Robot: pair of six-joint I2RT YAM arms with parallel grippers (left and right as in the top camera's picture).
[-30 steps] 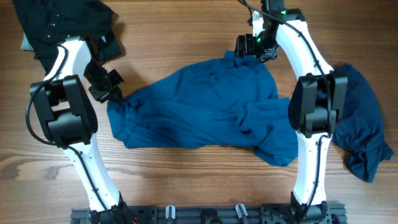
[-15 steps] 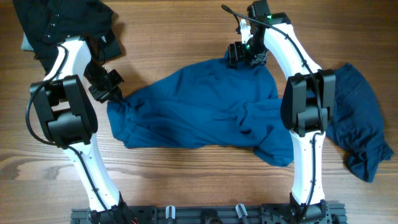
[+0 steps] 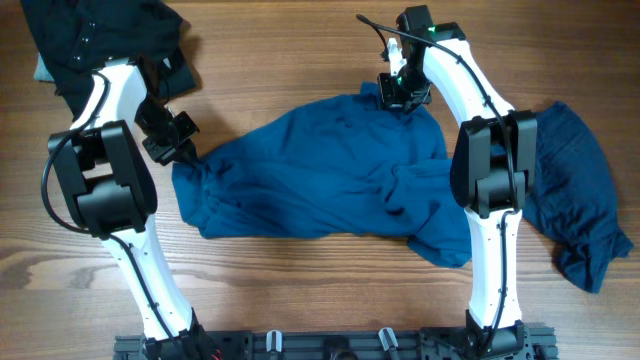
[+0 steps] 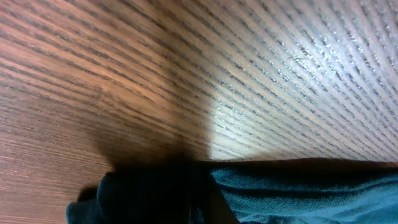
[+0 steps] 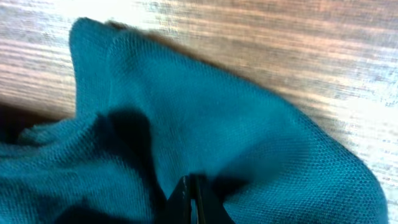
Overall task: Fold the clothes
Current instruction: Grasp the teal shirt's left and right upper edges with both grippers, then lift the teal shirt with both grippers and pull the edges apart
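- Shirt (image 3: 330, 180) on the table (image 3: 300, 290) — between left gripper (image 3: 188, 153) and right gripper (image 3: 399, 99).
- Garment (image 3: 580, 200) right of the right gripper.
- Pile (image 3: 100, 35) behind the left gripper.

Overhead view is evenly lit and sharp. Wrist views are soft: glare whitens the tabletop (image 4: 298, 56) grain, shadow pools beside the blue garment (image 5: 261, 137), slightly blurred.

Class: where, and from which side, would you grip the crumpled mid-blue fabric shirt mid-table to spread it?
Probably at its edges: the crumpled mid-blue fabric shirt tapers to a bunched left corner, reachable from the left, and a far edge, reachable from behind. Its middle lies wrinkled.
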